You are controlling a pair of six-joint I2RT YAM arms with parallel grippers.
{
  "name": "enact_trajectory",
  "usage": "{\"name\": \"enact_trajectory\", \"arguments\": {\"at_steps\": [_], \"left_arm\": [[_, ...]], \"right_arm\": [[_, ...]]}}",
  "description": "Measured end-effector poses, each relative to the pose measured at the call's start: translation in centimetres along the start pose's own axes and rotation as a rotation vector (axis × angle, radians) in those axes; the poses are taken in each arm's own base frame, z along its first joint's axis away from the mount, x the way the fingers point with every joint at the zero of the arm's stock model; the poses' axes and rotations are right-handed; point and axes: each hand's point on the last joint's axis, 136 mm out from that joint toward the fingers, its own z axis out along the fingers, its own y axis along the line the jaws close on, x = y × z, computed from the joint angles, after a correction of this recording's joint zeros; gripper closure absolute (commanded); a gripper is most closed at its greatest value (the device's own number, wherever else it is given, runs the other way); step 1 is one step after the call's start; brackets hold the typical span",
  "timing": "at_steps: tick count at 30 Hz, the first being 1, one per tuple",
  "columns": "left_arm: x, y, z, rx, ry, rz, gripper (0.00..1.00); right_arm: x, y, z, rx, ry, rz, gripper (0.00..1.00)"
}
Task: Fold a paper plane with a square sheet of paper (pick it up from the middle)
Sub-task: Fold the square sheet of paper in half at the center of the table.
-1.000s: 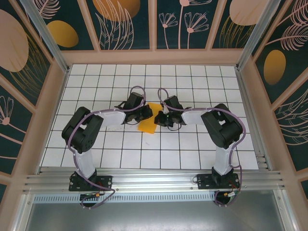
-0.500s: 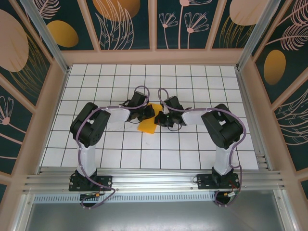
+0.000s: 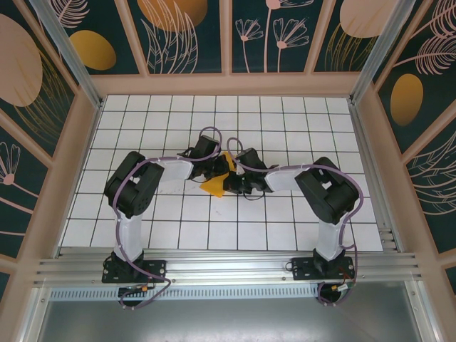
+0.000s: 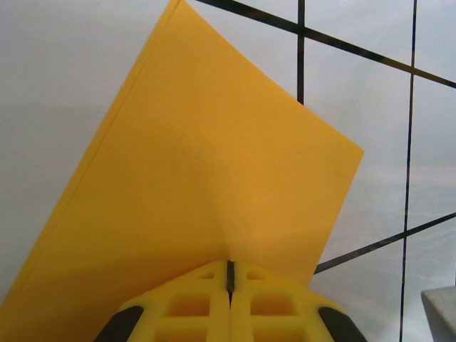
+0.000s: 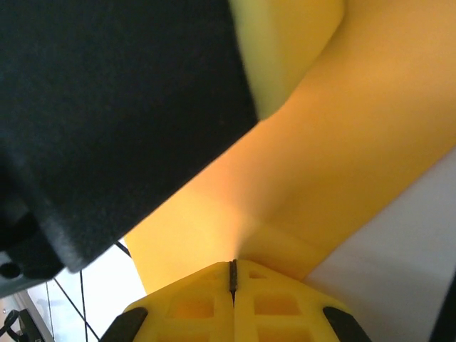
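The square sheet of paper point(image 3: 214, 184) is orange-yellow and folded into a layered wedge, lying on the white grid table near its middle. My left gripper point(image 3: 221, 169) comes in from the left and is shut on the face of the sheet point(image 4: 214, 164), its yellow fingertips point(image 4: 192, 306) pressed together. From the right, my right gripper point(image 3: 234, 184) is shut on the sheet point(image 5: 342, 157) too, and the paper lies flat under its closed fingers point(image 5: 278, 306). The two grippers sit almost against each other. The left gripper's black body point(image 5: 107, 107) looms close in the right wrist view.
The white tiled tabletop point(image 3: 285, 121) with black grid lines stretches on all sides. Wooden-framed patterned walls point(image 3: 228, 43) enclose the back and both sides. An aluminium rail point(image 3: 228, 267) carrying both arm bases runs along the near edge.
The left arm swung in toward the middle first. The right gripper then slid left onto the sheet. The paper has turned slightly under the two grippers, showing less of itself from above.
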Motion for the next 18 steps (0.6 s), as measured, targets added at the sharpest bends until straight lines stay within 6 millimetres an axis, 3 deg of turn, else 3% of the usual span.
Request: {"name": "enact_trajectory", "arguments": {"at_steps": [8,18], "left_arm": [[0.0,0.0,0.0,0.000,0.000,-0.001,0.95],[0.0,0.0,0.0,-0.001,0.000,0.000,0.95]], "right_arm": [[1.8,1.1,0.4,0.000,0.028,-0.011,0.97],[2.0,1.1,0.5,0.012,0.021,-0.009,0.97]]}}
